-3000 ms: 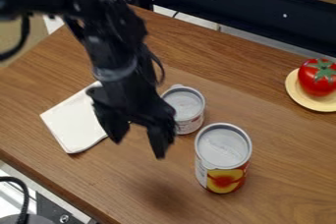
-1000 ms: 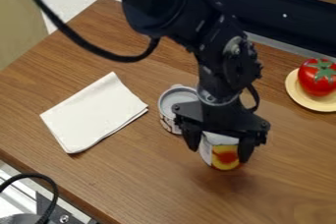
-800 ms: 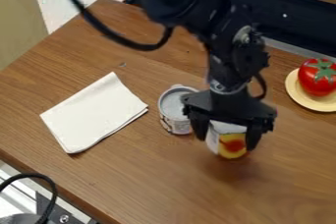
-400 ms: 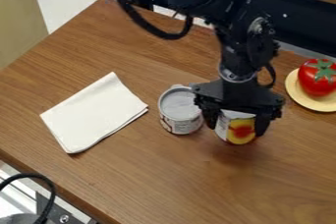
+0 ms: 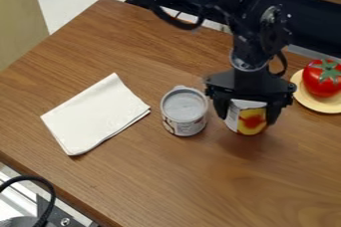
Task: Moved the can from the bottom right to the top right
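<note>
One can (image 5: 251, 118), between two black jaws

The count came to two cans (image 5: 184, 107), one tomato (image 5: 322, 79), one plate (image 5: 311, 100), one cloth (image 5: 94, 115), one tabletop (image 5: 173, 181) and one gripper (image 5: 247, 118).

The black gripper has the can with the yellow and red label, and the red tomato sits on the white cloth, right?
No: in the camera view the tomato sits on the round yellow plate. The gripper does have the can.
</note>
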